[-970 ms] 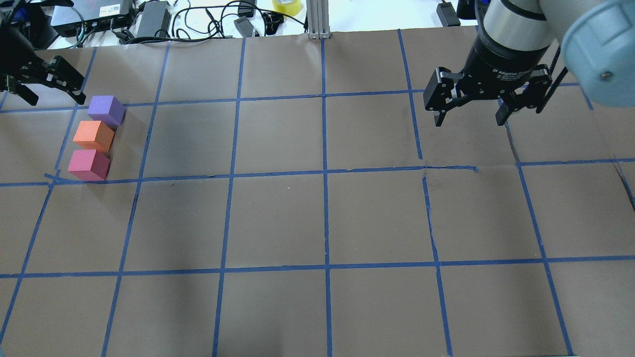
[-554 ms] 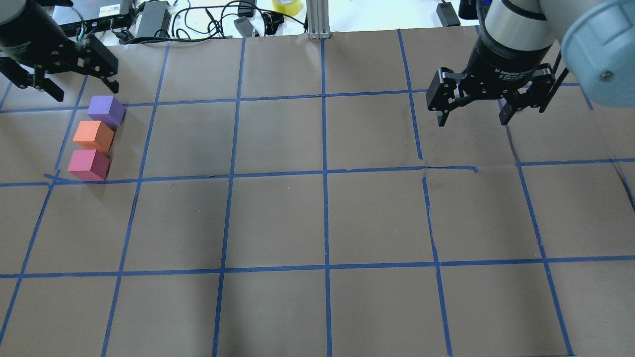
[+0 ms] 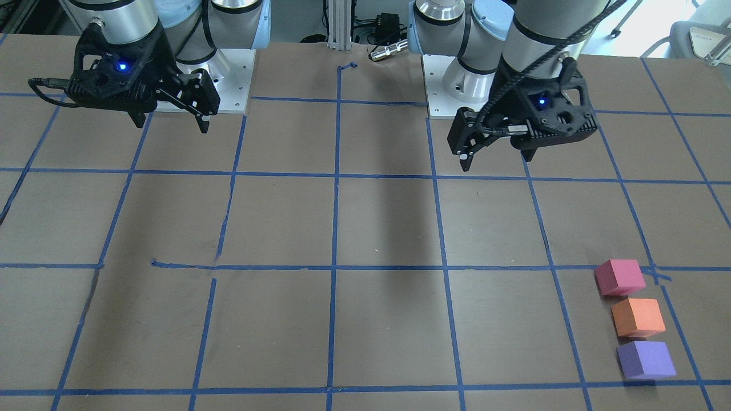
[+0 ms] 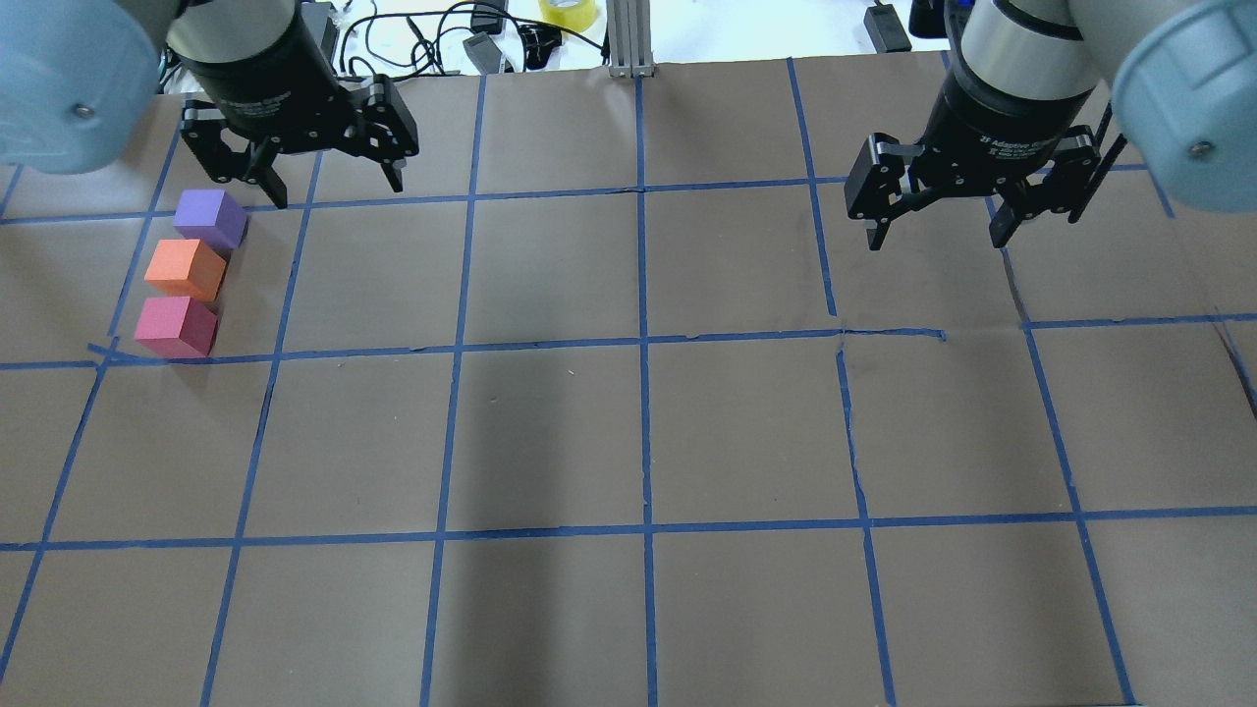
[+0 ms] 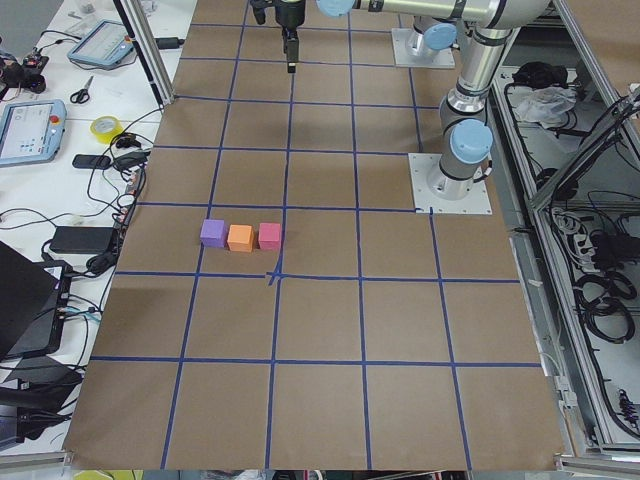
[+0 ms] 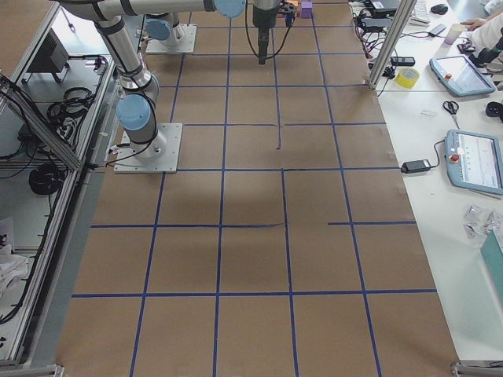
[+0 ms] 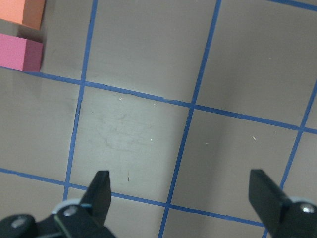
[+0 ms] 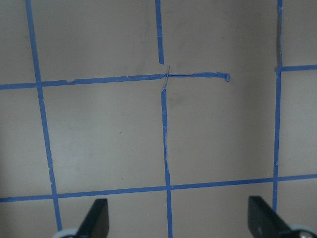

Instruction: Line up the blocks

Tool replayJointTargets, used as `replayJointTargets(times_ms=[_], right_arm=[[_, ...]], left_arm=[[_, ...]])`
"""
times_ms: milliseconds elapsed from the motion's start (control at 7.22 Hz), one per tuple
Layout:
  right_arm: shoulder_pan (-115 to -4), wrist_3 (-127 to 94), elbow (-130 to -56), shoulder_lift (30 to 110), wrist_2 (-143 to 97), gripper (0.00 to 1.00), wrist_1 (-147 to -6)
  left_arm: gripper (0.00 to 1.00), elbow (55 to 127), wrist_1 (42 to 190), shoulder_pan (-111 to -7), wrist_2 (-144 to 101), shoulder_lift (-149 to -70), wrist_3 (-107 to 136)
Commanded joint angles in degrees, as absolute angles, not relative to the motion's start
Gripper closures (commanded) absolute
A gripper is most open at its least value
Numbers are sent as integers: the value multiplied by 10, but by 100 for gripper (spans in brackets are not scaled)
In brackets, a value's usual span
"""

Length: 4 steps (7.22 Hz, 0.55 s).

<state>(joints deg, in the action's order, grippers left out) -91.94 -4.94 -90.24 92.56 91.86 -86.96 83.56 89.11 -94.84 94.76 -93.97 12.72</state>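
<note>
Three cubes lie close together in a line at the table's left in the overhead view: purple (image 4: 210,218) farthest, orange (image 4: 185,268) in the middle, pinkish-red (image 4: 176,325) nearest. They also show in the front view: pinkish-red (image 3: 619,277), orange (image 3: 638,317), purple (image 3: 645,359). My left gripper (image 4: 339,191) is open and empty, above the table just right of the purple cube and apart from it. Its wrist view shows edges of the orange cube (image 7: 22,11) and the pinkish-red cube (image 7: 20,52). My right gripper (image 4: 935,241) is open and empty at the far right.
The table is brown paper with a blue tape grid (image 4: 643,344). Cables, power bricks and a yellow tape roll (image 4: 568,12) lie beyond the back edge. An aluminium post (image 4: 628,39) stands at the back middle.
My left gripper has swung in from the far left edge to the right, past the purple cube. The cubes and my right gripper have hardly moved.
</note>
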Motion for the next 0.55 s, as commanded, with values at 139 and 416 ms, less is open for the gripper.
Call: replayJointTargets(times_ms=[139, 416], right_arm=[[-918, -47, -902, 925, 915, 0, -867], [-918, -47, -902, 925, 914, 0, -867]], left_arm=[[0, 832, 889, -956, 930, -928, 84], [0, 834, 895, -929, 897, -924, 28]])
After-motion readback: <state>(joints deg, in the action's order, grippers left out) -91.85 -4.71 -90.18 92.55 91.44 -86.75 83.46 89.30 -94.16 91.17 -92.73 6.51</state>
